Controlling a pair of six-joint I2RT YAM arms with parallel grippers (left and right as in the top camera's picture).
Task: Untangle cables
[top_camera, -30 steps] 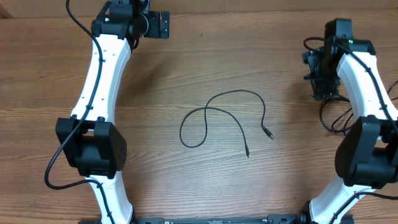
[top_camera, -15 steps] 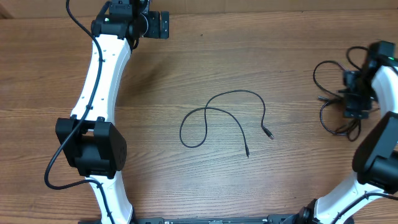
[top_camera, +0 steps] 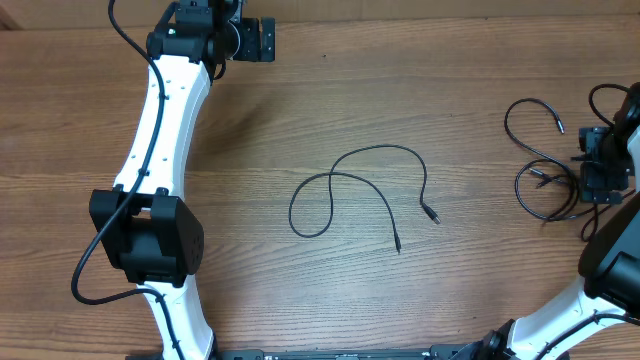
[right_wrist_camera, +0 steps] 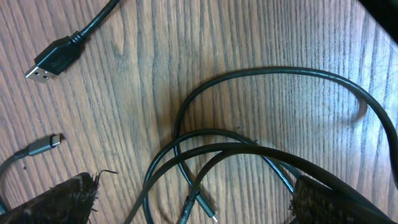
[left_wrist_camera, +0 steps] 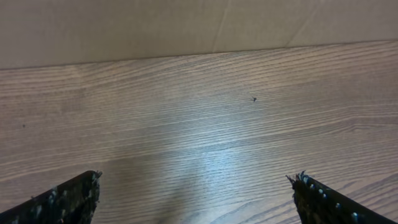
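Observation:
One thin black cable (top_camera: 345,180) lies alone in a loose loop at the table's middle, its two plug ends (top_camera: 433,214) at the right. Two more cables (top_camera: 540,170) lie looped over each other at the far right. My right gripper (top_camera: 598,185) hovers just right of them, open. In the right wrist view its gripper (right_wrist_camera: 199,208) straddles crossing cable loops (right_wrist_camera: 205,149) without closing on them; a USB plug (right_wrist_camera: 53,62) and a grey tip (right_wrist_camera: 43,146) lie to the left. My left gripper (top_camera: 258,40) (left_wrist_camera: 199,199) stands open over bare wood at the back.
Thicker black wires (top_camera: 95,260) run along the left arm. The table's back edge meets a beige wall (left_wrist_camera: 199,25) just beyond the left gripper. The right arm's base (top_camera: 610,270) stands in front of the tangled cables.
My right arm has swung right and toward the front, uncovering the cable tangle, which now lies spread to its left. The middle cable and the left arm have not moved.

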